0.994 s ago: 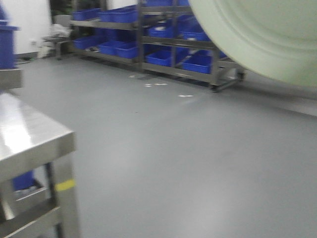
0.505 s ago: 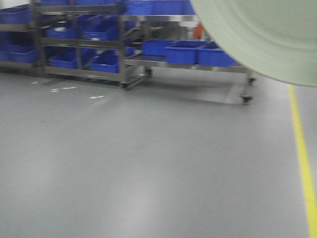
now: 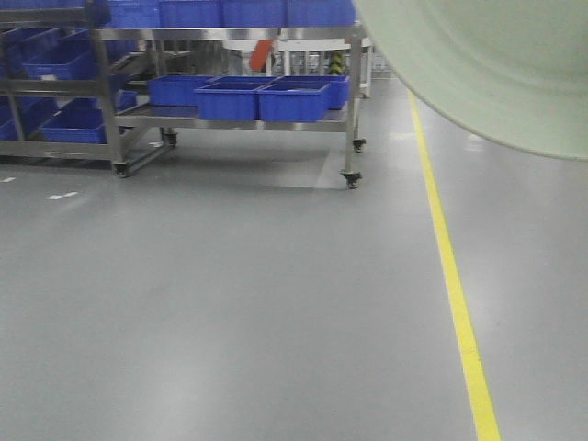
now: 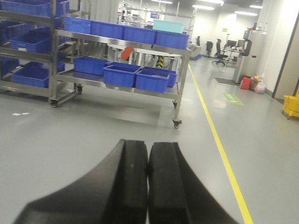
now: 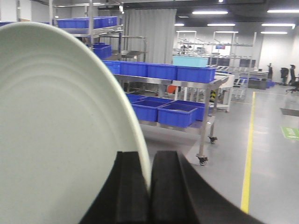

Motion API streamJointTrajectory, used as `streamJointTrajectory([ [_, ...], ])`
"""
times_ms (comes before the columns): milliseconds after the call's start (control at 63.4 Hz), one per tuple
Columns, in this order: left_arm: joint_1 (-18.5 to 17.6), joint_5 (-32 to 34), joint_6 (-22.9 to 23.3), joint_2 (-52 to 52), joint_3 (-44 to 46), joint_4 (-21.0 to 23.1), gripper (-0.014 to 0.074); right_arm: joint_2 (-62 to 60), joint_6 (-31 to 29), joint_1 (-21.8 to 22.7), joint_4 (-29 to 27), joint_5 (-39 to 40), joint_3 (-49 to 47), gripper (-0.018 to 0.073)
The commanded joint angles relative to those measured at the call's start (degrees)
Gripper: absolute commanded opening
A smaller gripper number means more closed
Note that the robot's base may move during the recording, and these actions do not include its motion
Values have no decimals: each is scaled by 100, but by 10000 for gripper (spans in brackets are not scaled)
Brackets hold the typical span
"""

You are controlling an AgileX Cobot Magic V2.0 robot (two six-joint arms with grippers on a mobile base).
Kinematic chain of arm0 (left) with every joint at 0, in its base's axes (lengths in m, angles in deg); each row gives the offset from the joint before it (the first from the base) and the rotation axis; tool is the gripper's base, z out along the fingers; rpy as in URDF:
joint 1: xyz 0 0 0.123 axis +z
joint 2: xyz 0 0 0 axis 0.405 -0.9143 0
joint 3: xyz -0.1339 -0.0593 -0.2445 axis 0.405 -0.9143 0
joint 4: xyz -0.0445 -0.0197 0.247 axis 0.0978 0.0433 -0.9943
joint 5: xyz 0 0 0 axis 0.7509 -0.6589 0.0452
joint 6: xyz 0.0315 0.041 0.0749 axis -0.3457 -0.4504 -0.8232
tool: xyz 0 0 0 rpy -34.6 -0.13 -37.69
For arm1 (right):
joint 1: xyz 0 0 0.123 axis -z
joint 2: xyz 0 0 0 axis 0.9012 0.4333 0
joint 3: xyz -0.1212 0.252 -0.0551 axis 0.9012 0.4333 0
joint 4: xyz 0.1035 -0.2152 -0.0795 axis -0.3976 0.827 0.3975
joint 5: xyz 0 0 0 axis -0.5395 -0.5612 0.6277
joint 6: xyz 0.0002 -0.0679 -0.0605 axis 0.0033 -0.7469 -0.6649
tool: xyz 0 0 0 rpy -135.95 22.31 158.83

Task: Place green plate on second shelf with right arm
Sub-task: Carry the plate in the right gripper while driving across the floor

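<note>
Since no shelf is within reach yet, the green plate [image 5: 60, 130] stands on edge in the air, its rim pinched between the clenched fingers of the right gripper [image 5: 149, 175], probably to steady it for travel. The left gripper [image 4: 148, 161] is closed, empty. A wheeled steel rack [image 3: 230, 35] of blue bins [image 3: 276, 99] stands well ahead, beside a yellow floor line [image 3: 450, 276].

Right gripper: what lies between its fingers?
The green plate: its rim runs edge-on between the right gripper's two fingers, which close on it. The right wrist view shows this.
</note>
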Motion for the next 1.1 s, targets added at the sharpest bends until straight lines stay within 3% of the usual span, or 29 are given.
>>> streamJointTrajectory([
  [0,-51,454,17,92,-234,34,130,13,54,28,-12,683,-191,56],
  [1089,-51,454,17,92,-234,34,130,13,54,28,-12,683,-191,56],
])
